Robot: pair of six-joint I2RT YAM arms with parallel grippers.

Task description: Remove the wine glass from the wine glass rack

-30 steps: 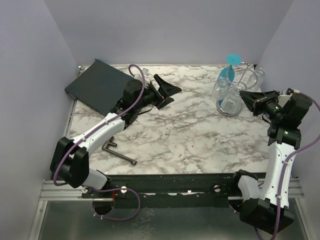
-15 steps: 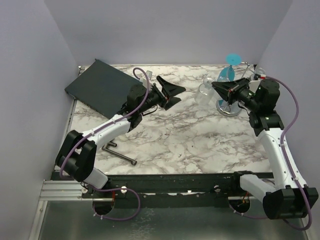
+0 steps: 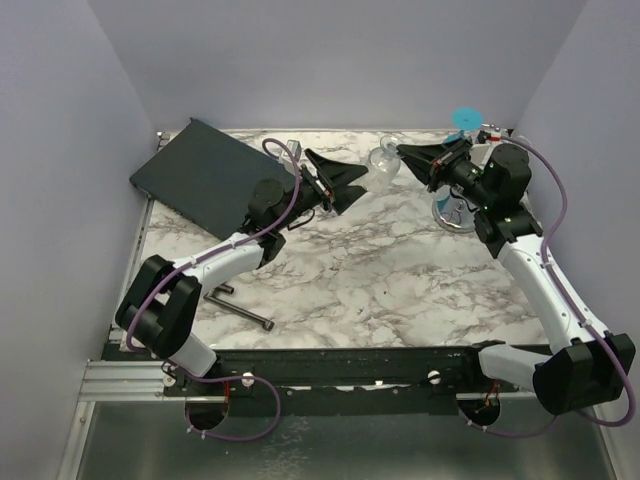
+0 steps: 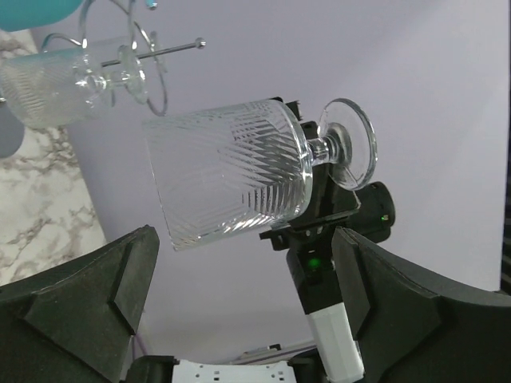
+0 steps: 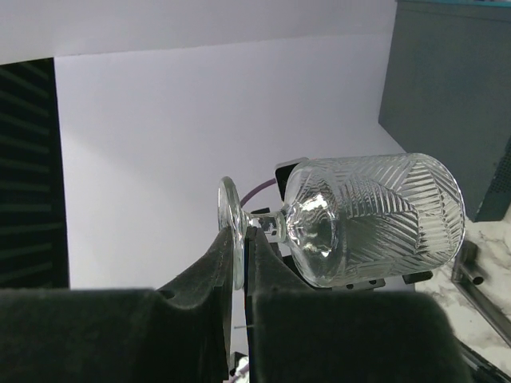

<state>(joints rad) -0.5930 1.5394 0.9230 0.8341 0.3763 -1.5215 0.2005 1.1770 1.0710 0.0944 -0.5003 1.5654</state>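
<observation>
The clear wine glass with slanted lines cut in its bowl point(image 4: 227, 183) is off the shiny wire wine glass rack point(image 3: 452, 216). It hangs in the air above the white and grey marble table point(image 3: 380, 270), left of the rack and between the two arms. It touches neither the rack nor the table.

The right gripper point(image 5: 239, 267) has its two black fingers pressed together on the edge of the glass's flat round foot. That is probably a good place to hold, because the bowl is wide and slippery and the foot is thin enough to pinch. The glass lies on its side, with its open mouth pointing at the left arm. It looks like it is being offered to that arm, but this is only a guess.

The right arm reaches up and across to the left, with its wrist high over the rack's round base.

The left gripper point(image 3: 355, 188) has its fingers spread wide and holds nothing. It points at the glass from just beside it. The left arm stretches far out from its base, high over the table.

Another clear ribbed glass point(image 4: 48, 88) hangs on the rack's wire arm.
</observation>
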